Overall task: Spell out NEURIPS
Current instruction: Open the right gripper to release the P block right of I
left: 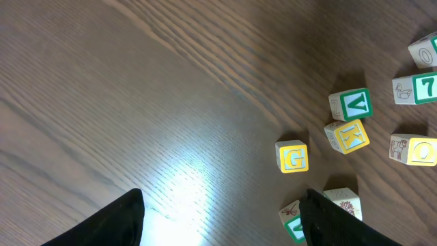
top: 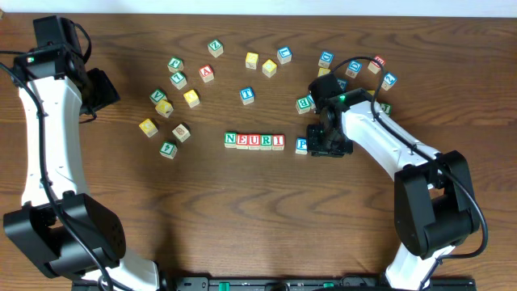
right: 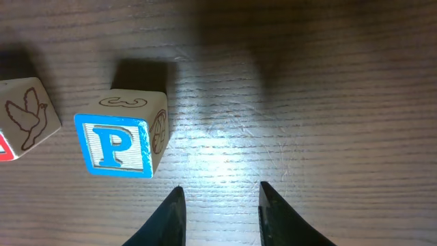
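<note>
Five cubes stand in a row (top: 254, 141) in mid-table, reading N (top: 231, 140), E, U, R, I (top: 278, 141). A blue-framed P cube (top: 301, 146) sits just right of the I, a small gap apart. In the right wrist view the P cube (right: 119, 140) lies on the wood up and left of my right gripper (right: 222, 198). That gripper is open, its fingers narrowly apart over bare table. Overhead, the right gripper (top: 327, 145) is right beside the P cube. My left gripper (top: 101, 89) hovers at the far left, open and empty (left: 222, 205).
Loose cubes are scattered across the back: a cluster at left (top: 170, 105), some at centre (top: 258, 65), and several round the right arm (top: 355, 69). The left wrist view shows a yellow G cube (left: 292, 156), a K (left: 347, 135) and a green V (left: 351, 104).
</note>
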Robot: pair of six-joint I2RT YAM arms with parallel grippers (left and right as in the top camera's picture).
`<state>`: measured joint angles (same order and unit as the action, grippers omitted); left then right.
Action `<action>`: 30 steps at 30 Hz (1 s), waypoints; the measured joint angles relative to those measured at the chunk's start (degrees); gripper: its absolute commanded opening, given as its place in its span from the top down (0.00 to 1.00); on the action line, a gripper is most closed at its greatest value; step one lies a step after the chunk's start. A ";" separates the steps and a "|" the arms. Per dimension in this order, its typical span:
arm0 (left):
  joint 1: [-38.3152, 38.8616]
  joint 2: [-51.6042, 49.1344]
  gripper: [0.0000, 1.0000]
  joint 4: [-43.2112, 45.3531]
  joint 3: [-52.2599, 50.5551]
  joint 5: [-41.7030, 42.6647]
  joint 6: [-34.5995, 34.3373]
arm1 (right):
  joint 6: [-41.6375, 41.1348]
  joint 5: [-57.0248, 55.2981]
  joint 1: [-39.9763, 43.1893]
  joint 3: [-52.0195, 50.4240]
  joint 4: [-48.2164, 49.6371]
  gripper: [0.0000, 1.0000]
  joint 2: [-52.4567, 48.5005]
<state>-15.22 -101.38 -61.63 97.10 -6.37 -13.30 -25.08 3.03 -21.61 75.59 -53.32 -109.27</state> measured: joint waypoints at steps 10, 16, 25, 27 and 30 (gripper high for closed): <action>0.00 0.00 0.28 0.02 0.00 0.00 0.00 | -0.17 0.02 0.00 -0.13 0.85 0.71 0.00; 0.00 0.00 0.28 0.02 0.00 -0.02 0.00 | -0.42 0.09 0.00 -2.89 4.98 0.71 0.00; 0.00 0.00 0.28 0.02 0.00 0.00 0.00 | -1.44 0.20 0.00 -5.75 9.84 0.70 -0.02; 0.00 0.00 0.28 0.02 0.00 0.00 0.00 | -1.49 0.20 0.00 -5.81 10.32 0.70 0.00; 0.00 0.00 0.28 0.02 0.00 0.00 0.00 | -1.51 0.20 0.00 -5.86 10.91 0.69 -0.02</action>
<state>-15.22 -101.38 -61.60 97.10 -6.37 -13.30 -26.59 3.22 -21.61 69.73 -42.41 -109.30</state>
